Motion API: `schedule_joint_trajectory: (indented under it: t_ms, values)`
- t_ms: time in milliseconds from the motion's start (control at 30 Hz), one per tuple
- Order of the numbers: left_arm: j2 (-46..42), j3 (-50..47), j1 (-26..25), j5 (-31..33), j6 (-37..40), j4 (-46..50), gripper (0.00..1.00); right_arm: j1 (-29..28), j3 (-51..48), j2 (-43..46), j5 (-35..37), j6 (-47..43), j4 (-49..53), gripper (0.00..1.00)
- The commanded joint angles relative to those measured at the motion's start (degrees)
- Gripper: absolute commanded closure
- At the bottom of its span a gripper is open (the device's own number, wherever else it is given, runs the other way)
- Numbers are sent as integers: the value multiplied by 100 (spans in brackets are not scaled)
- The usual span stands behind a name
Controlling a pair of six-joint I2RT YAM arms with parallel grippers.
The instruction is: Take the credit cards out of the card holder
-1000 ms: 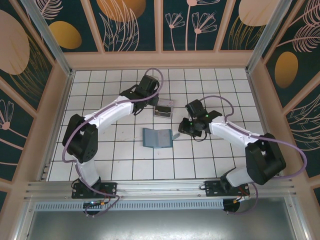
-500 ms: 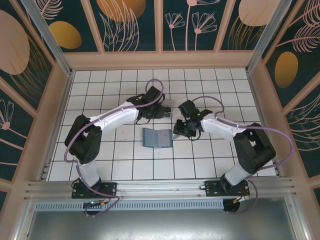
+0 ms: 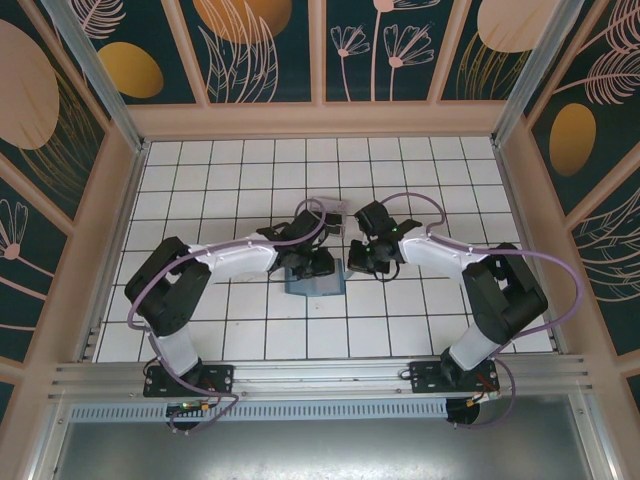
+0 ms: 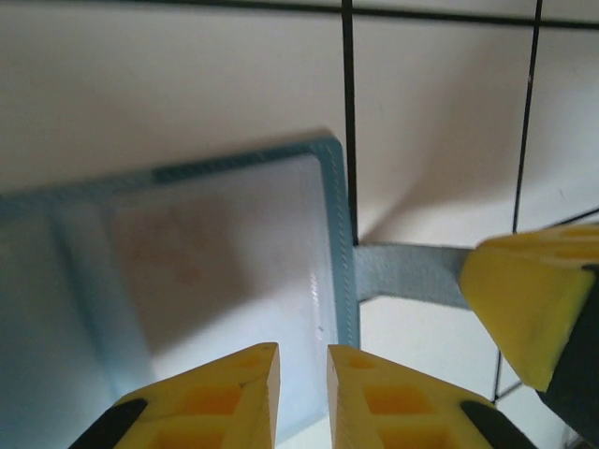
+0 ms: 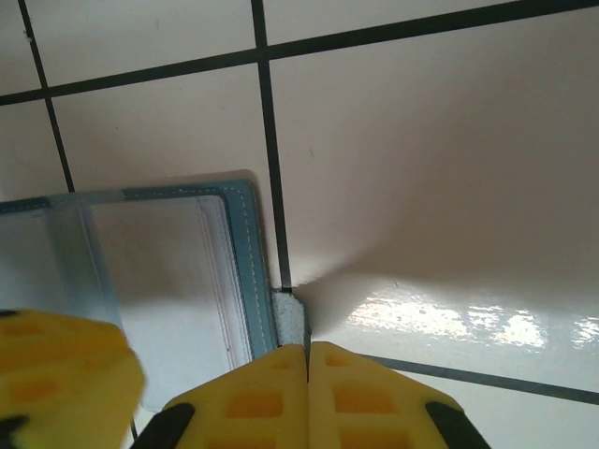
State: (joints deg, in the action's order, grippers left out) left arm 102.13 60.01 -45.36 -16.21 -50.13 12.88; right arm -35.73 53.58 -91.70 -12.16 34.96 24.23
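Left wrist: strap sticking out from card holder [image 4: 215,271].

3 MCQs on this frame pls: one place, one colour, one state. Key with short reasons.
1. In the left wrist view, which edge of the card holder does the strap stick out of?
A) right edge
B) left edge
C) far edge

2. What colour is the card holder's border?
A) red
B) teal-blue
C) black

3. How do the right gripper's jaws stand?
A) wide open
B) shut on the strap
C) half open, empty

Key:
1 A, the grey strip juts from that edge.
2 B, the stitched rim is teal-blue in both wrist views.
3 B, the jaws meet on the strap's end.
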Motion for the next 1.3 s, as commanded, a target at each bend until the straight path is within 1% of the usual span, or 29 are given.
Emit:
schedule_joint_trajectory:
  t_ms: [0, 100, 367, 533, 833, 1100, 1267]
  values:
    - [-100, -178, -16, -549, -372, -694, 80, -90, -52, -57, -68, 45, -80, 96]
    - [2, -149, -24, -603, -401, -755, 81, -132, -39, -74, -59, 81, -75, 97]
    - [292, -37, -28, -560, -346, -629, 82, -180, 12, -50, -19, 125, -8, 97]
    - [483, 105, -47, -377, -170, -238, 81, -180, 29, -23, 12, 129, 19, 97]
    - [492, 369, -139, 676, 258, 1025, 79, -185, 21, 6, 45, 134, 20, 97]
    - [293, 248, -157, 1287, 368, 1690, 77, -180, 48, 38, 65, 112, 38, 97]
    - [177, 381, -158, 1726, 432, 2148, 75, -176, 60, 40, 70, 116, 39, 97]
